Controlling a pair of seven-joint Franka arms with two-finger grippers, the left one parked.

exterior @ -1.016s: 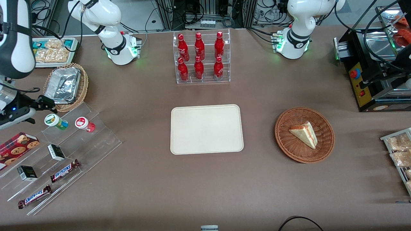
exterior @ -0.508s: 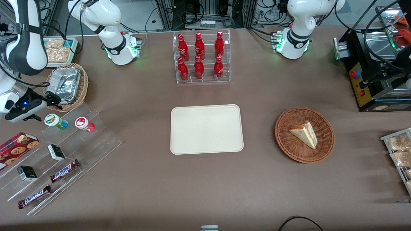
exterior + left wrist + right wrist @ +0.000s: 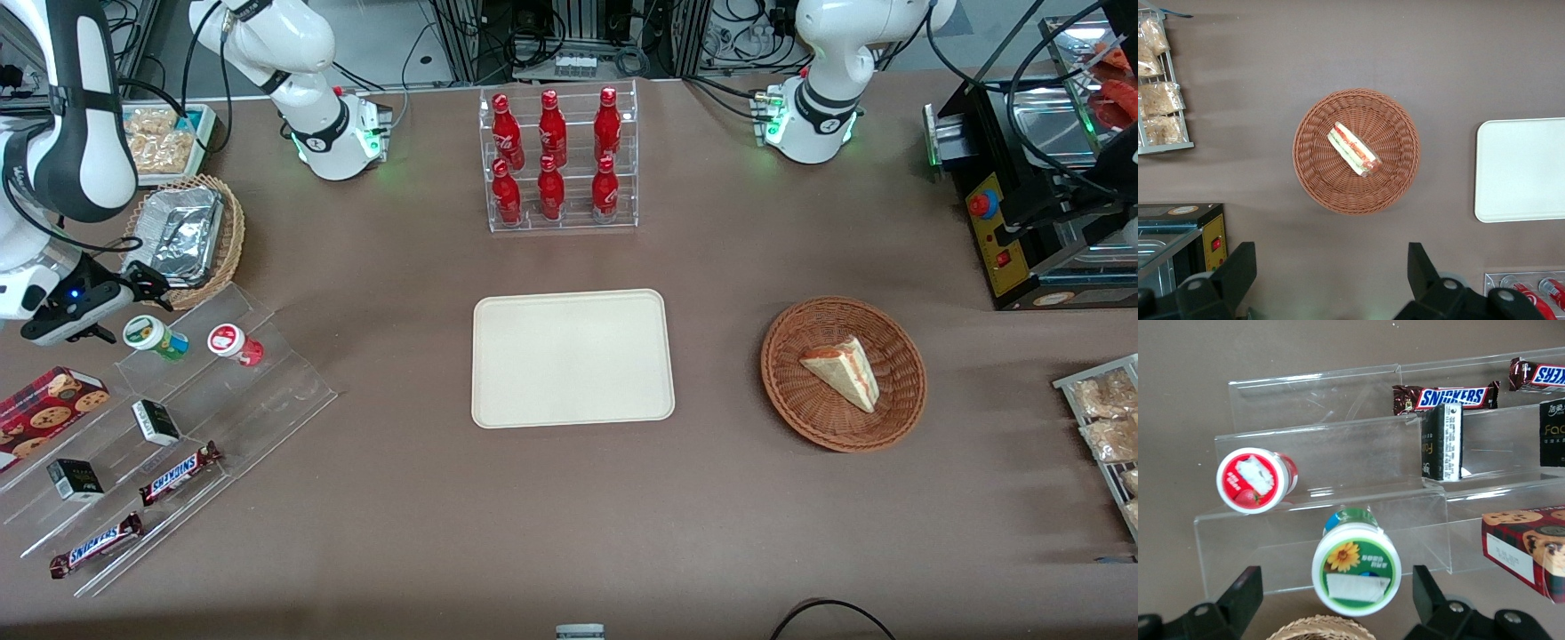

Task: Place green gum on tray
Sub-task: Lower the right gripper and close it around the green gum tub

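The green gum (image 3: pixel 153 337) lies on its side on the top step of a clear acrylic stand (image 3: pixel 267 391), toward the working arm's end of the table. Its white lid with a green-and-yellow flower mark faces the right wrist camera (image 3: pixel 1356 568). My right gripper (image 3: pixel 149 286) hovers just above and slightly farther from the front camera than the gum. It is open and empty, and its fingers (image 3: pixel 1245 590) stand either side of the lid without touching it. The cream tray (image 3: pixel 572 357) lies bare at mid table and also shows in the left wrist view (image 3: pixel 1521 170).
A red canister (image 3: pixel 233 343) lies on the step below the gum. Lower steps hold Snickers bars (image 3: pixel 178 473) and small dark boxes (image 3: pixel 156 421); a cookie box (image 3: pixel 49 404) is on the gum's step. A wicker basket with a foil container (image 3: pixel 182 236) stands close to the gripper. A bottle rack (image 3: pixel 556 160) and a sandwich basket (image 3: pixel 843 373) stand elsewhere.
My right arm has shifted slightly, bringing the gripper to a spot just above the green gum's lid. Nothing else has moved.
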